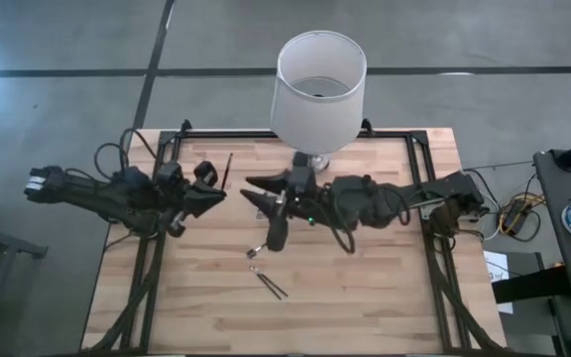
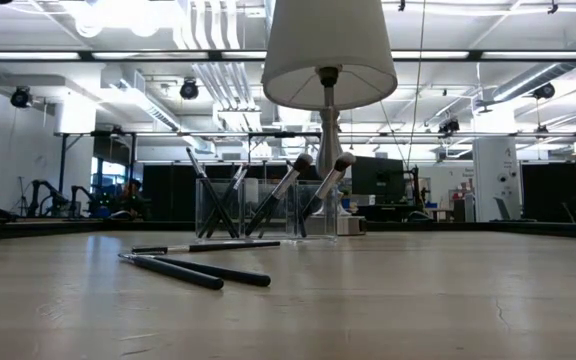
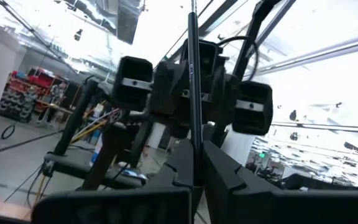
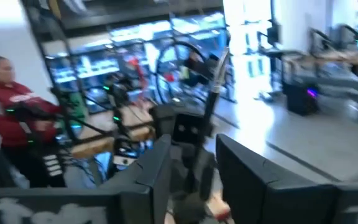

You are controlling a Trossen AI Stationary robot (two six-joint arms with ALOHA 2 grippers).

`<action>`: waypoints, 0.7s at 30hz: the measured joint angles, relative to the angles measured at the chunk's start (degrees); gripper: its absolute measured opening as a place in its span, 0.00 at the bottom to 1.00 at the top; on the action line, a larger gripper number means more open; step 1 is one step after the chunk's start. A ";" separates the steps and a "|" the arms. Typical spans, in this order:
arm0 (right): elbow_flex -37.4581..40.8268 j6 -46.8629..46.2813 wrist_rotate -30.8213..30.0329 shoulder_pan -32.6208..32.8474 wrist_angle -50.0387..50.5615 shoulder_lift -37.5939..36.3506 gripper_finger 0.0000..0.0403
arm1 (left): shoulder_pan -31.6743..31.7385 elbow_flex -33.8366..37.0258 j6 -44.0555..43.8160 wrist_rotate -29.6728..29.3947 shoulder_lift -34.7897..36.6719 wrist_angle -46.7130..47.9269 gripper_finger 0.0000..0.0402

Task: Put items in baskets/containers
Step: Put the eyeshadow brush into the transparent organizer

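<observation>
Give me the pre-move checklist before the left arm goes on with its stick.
1. Grip: ok. The left gripper is shut on the held stick, which runs straight between its fingers.
2. Right gripper: ok. It is open, holds nothing and faces the left gripper above the table's middle.
3. Clear holder: ok. It stands upright in the low view, with several brushes leaning in it.
4. Path down to the holder: cannot tell. From above, the right arm seems to cover it.
5. Table cleared: not ok. The loose sticks lie in front of the holder.
</observation>
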State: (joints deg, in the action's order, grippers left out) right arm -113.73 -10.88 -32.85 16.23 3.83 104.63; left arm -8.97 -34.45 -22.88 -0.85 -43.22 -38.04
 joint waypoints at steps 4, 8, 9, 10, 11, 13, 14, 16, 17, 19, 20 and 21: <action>0.00 1.76 3.16 -1.88 -2.74 0.87 0.38 | 0.00 -0.41 -0.02 0.63 0.02 -0.08 0.03; -0.07 0.19 3.20 -2.35 -2.90 0.89 0.46 | 0.00 -0.42 0.38 0.77 0.02 0.19 0.03; -0.07 -0.06 3.37 -2.43 -2.95 0.89 0.48 | 0.00 -0.40 0.49 0.77 0.02 0.38 0.03; -0.07 -0.98 3.58 -2.65 -2.99 0.89 0.49 | 0.00 -0.30 0.70 0.77 -0.01 0.55 0.03; -0.07 -2.31 3.65 -2.95 -3.01 0.89 0.50 | 0.02 -0.21 0.95 0.77 -0.13 0.57 0.03; -0.07 -5.16 5.24 -3.94 -2.97 0.89 0.51 | 0.04 -0.12 2.02 0.61 -0.47 0.57 0.03; -0.06 -6.77 6.24 -4.46 -2.97 0.89 0.51 | 0.04 -0.12 2.43 0.50 -0.70 0.52 0.03; -0.02 -9.23 6.81 -5.38 -2.95 1.19 0.51 | 0.04 -0.20 3.19 0.43 -1.47 0.48 0.03; 0.01 -9.42 6.92 -5.59 -2.94 1.24 0.51 | 0.04 -0.30 3.38 0.32 -1.97 0.46 0.03; 0.12 -9.26 7.29 -5.62 -2.75 1.30 0.52 | 0.11 -0.56 3.74 0.31 -2.84 0.46 0.03; 0.20 -9.26 7.36 -5.58 -2.71 1.31 0.52 | 0.09 -0.65 3.76 0.14 -3.12 0.43 0.03; 0.26 -9.23 7.42 -5.53 -2.73 1.30 0.52 | 0.09 -0.81 3.76 -0.20 -3.36 0.28 0.03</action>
State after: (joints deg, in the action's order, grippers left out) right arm -113.47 -20.11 -25.43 10.70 1.10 105.93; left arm -8.88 -35.26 -19.11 -1.05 -46.58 -37.76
